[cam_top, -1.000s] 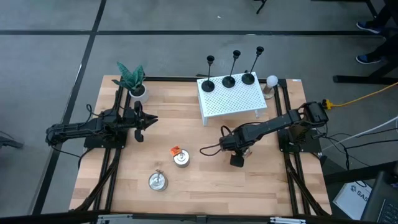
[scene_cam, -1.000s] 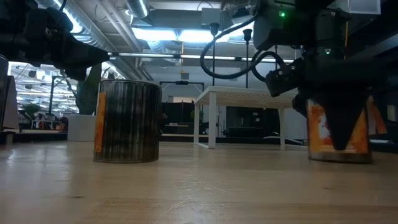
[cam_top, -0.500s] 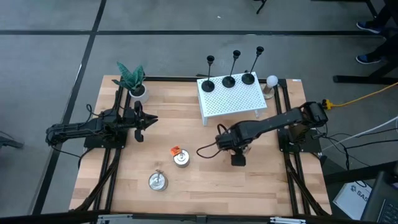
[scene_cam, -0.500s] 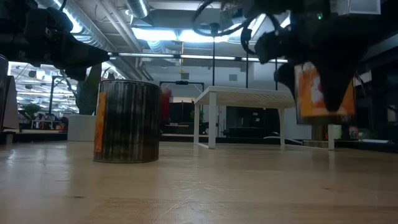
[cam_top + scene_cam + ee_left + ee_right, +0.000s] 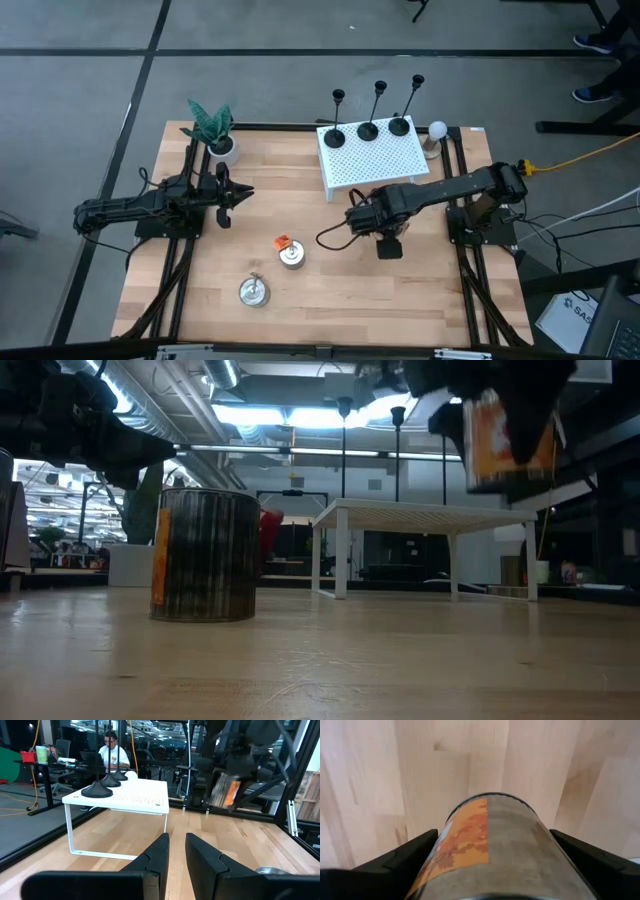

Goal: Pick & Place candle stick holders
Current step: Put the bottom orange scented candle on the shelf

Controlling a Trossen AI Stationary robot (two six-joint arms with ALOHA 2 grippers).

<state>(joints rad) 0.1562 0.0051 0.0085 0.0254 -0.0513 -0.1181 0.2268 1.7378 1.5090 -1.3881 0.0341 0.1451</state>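
Three black candle stick holders point(image 5: 368, 128) stand by their round bases on a white perforated shelf point(image 5: 375, 165) at the table's far side; they also show in the left wrist view point(image 5: 97, 790). My right gripper point(image 5: 385, 225) is just in front of the shelf, shut on a grey and orange can point(image 5: 500, 435) held high over the table. The gripper hides the can in the high view. My left gripper point(image 5: 240, 195) waits at the table's left side, shut and empty. My right gripper pinches the can's round side wall point(image 5: 540, 835) between its two fingers point(image 5: 395, 857), one on each side. The fingers come from above, pointing down. The can hangs about upright, lifted clear of the table point(image 5: 420, 765).
Two more cans stand on the table, one with an orange tag point(image 5: 291, 255) and one nearer the front edge point(image 5: 253, 291). A potted plant point(image 5: 212, 130) is at the far left, a white ball on a stand point(image 5: 437, 131) beside the shelf. A person sits beyond the table point(image 5: 112, 750).
My right gripper has gone up with the can, which stood on the table a second ago and now hangs clear at about the height of the shelf top. It has also gone a little toward the shelf.
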